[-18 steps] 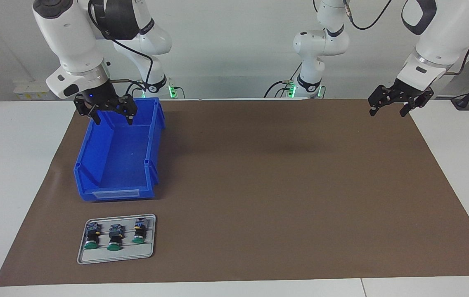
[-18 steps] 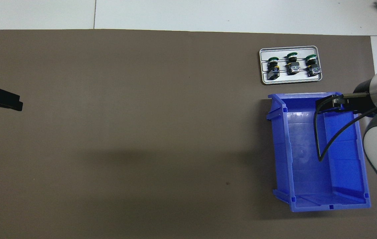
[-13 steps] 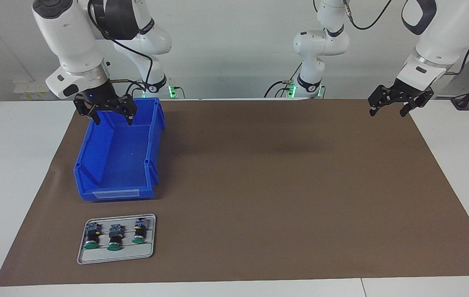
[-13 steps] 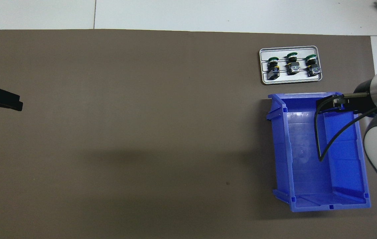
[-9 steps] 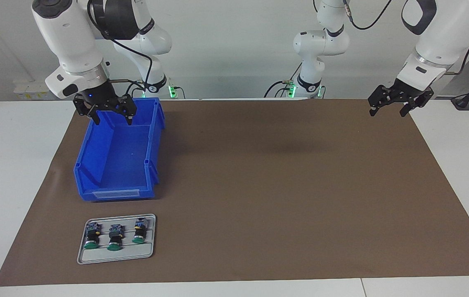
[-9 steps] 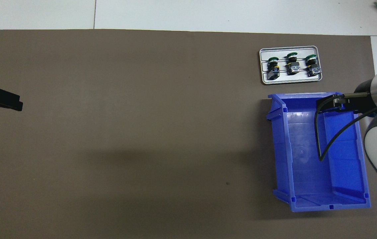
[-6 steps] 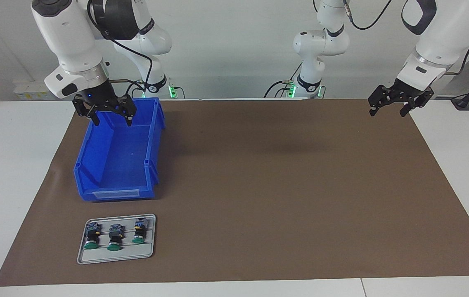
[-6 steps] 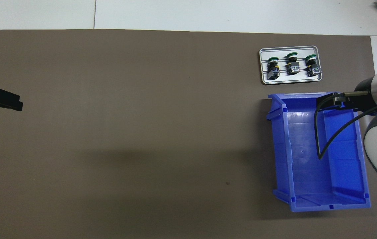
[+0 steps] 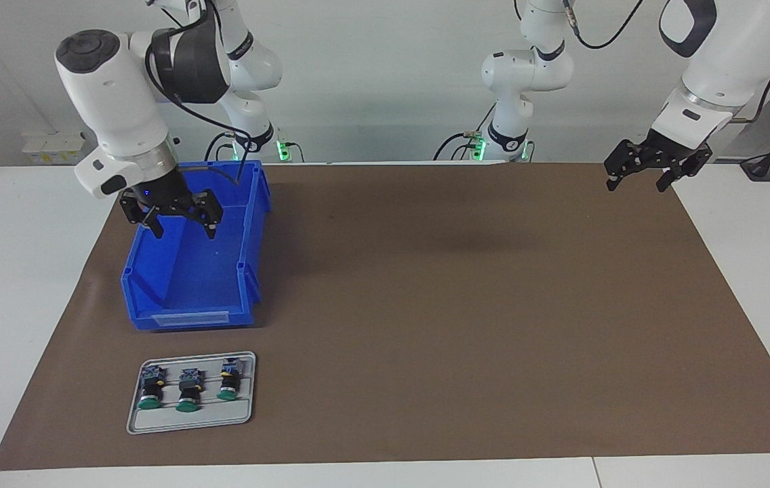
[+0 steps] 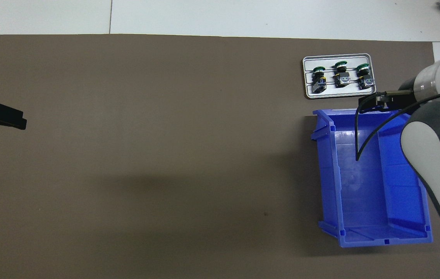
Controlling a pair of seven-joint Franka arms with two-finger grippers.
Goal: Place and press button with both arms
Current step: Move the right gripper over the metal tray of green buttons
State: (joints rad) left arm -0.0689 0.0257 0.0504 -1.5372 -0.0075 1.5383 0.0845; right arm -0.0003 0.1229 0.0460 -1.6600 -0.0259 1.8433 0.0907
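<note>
Hanging over the blue bin [image 9: 195, 261], the right gripper [image 9: 181, 229] spreads empty jaws; no writing is legible.

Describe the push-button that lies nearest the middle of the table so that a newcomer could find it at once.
Start at the blue bin at the right arm's end of the brown mat. Just farther from the robots lies a grey tray with three green-capped buttons in a row. The one meant ends the row toward the left arm's end and sits slightly nearer the bin.

- a white table [image 9: 19, 285] is covered by a brown mat [image 9: 466, 305].
- a blue bin [image 9: 195, 271] and a grey tray [image 9: 188, 420] are set on the mat.
</note>
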